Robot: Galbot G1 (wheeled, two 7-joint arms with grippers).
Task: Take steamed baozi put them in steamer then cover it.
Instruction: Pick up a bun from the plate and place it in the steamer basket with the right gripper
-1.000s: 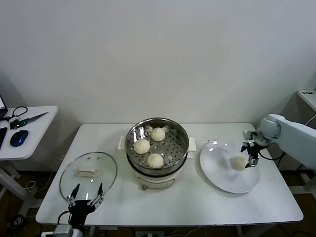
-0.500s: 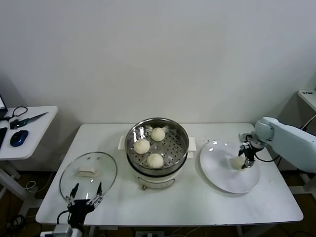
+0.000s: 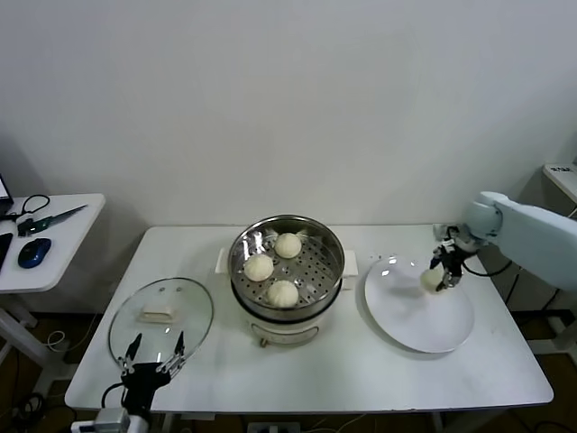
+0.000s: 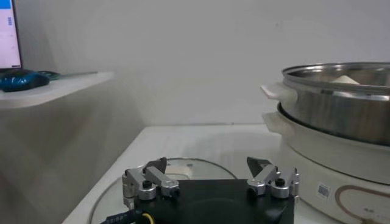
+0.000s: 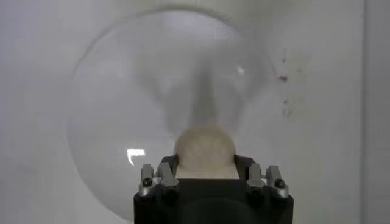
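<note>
My right gripper (image 3: 439, 274) is shut on a steamed baozi (image 3: 432, 279), a cream-white bun held just above the white plate (image 3: 410, 320); the right wrist view shows that baozi (image 5: 205, 149) pinched between the jaws. Three more baozi (image 3: 283, 292) lie on the perforated tray inside the shiny steel steamer (image 3: 287, 225) at the table's middle. The cover (image 3: 126, 329), a clear glass lid with a cream handle, lies flat at the front left. My left gripper (image 3: 154, 345) hangs open at the lid's near edge, holding nothing; the left wrist view shows the gripper (image 4: 209, 167) over the lid (image 4: 183, 164).
The steamer's cream base (image 4: 317, 158) stands close beside the lid. A side table (image 3: 45, 234) with a blue mouse and cables stands off the left end. Another white surface (image 3: 563, 176) pokes in at the far right. A wall runs behind the table.
My right gripper closed on the baozi on the plate and lifted it slightly, moving toward the steamer. The left arm has not moved.
</note>
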